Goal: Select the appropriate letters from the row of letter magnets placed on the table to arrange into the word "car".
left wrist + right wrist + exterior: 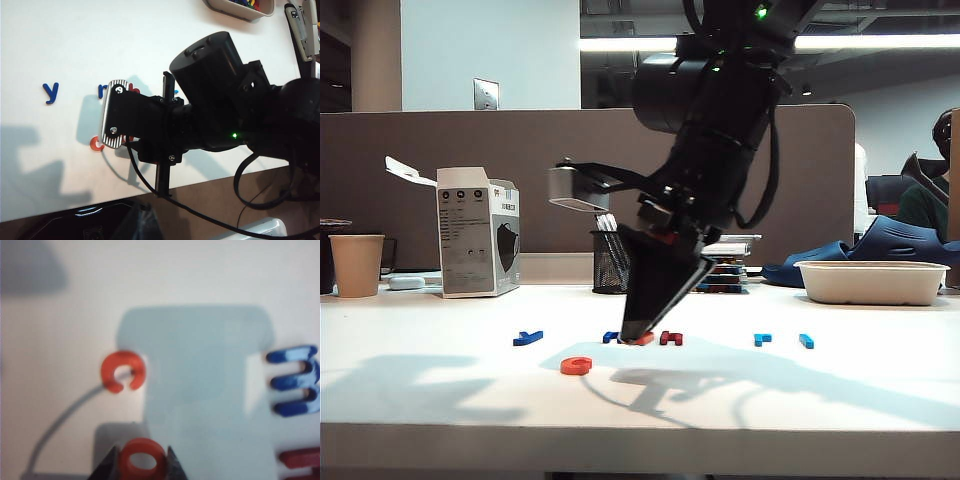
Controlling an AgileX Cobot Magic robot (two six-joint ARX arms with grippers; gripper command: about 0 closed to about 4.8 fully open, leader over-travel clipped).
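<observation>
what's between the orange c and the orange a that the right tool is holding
Nothing. In the right wrist view only bare white table separates the c from the a, which sits clamped in the right tool.

The only readable characters are the magnets themselves. On the counter [60, 45] a dark-blue "y" [50, 93] lies flat, clear in the left wrist view. The orange-red "c" [123, 371] shows its open ring (right wrist view). Print on the white box [477, 232] is too small to read.
</observation>
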